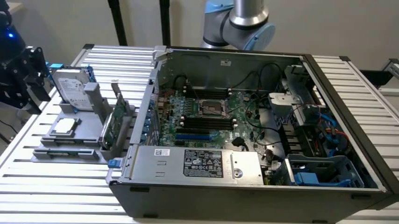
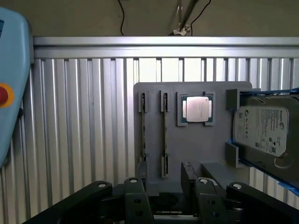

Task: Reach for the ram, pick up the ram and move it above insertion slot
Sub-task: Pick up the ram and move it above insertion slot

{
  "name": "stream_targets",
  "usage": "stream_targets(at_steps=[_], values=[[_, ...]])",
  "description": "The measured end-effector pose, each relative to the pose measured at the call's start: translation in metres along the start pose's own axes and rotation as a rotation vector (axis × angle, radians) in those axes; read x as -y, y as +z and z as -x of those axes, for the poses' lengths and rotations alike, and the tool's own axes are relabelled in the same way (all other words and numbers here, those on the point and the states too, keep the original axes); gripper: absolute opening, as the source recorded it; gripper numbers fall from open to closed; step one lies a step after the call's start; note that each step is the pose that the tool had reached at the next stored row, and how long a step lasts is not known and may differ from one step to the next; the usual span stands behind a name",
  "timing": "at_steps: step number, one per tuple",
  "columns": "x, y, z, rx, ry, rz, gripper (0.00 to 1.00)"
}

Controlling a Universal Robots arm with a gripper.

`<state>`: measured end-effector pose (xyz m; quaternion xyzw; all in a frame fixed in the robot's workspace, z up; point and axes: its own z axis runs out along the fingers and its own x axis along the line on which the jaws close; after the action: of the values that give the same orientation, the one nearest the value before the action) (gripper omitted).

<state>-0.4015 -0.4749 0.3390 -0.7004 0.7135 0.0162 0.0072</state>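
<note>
In the wrist view my gripper (image 2: 164,171) hangs open over the grey fixture (image 2: 215,154), its dark fingertips (image 2: 187,173) either side of the end of a long narrow holder. A thin greenish-grey strip, which looks like the ram (image 2: 164,135) seen on edge, lies in that holder. A second similar strip (image 2: 142,135) lies parallel beside it. Nothing is between the fingers. In the exterior view the black memory slots (image 1: 209,122) sit on the motherboard inside the open computer case (image 1: 349,116). The arm (image 1: 240,21) rises behind the case.
On the fixture (image 1: 93,100) are a silver hard drive (image 1: 72,86) (image 2: 264,128), a processor chip (image 1: 64,126) (image 2: 196,108) and an upright green expansion card (image 1: 111,126). A light-blue pendant (image 2: 11,79) lies over the table's edge. My dark gripper hangs at the exterior view's left.
</note>
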Motion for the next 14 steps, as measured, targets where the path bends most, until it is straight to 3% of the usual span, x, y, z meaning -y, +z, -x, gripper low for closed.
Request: stream_targets(at_steps=[14], values=[[0.0021,0.0252,-0.008,-0.0002,-0.011,0.0004,0.42]])
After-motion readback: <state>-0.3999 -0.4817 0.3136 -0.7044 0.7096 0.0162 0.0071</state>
